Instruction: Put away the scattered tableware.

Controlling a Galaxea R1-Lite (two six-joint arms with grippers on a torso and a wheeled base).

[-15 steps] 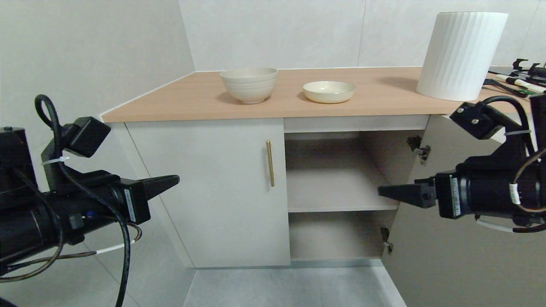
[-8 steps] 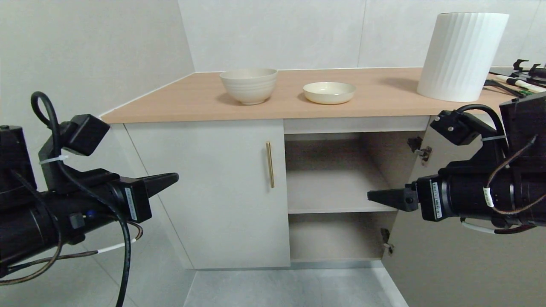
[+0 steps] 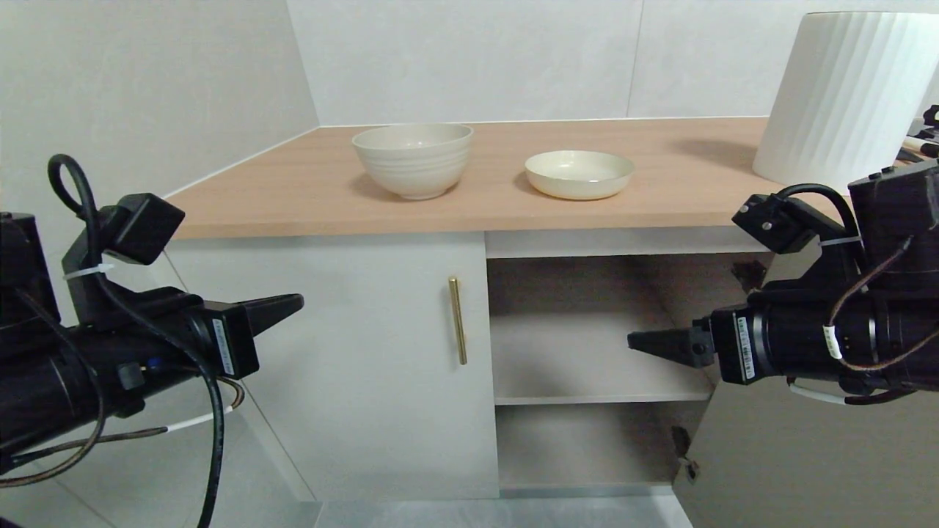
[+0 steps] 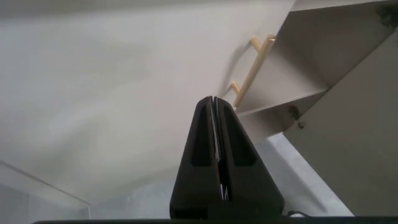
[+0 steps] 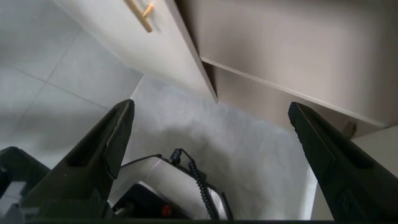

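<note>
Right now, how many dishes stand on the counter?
2: a bowl toward the left of the counter, and a plate beside it on the right, apart.

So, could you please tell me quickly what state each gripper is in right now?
Left gripper: closed, fingers pressed together, holding nothing.
Right gripper: open, fingers spread wide, holding nothing.

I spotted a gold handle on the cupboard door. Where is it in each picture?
Head view: handle upright on the closed door, beside the open compartment.
Left wrist view: handle past the tip of the shut left hand.
Right wrist view: handle on the door, past the open right hand.
Shared landmark: the middle shelf.
</note>
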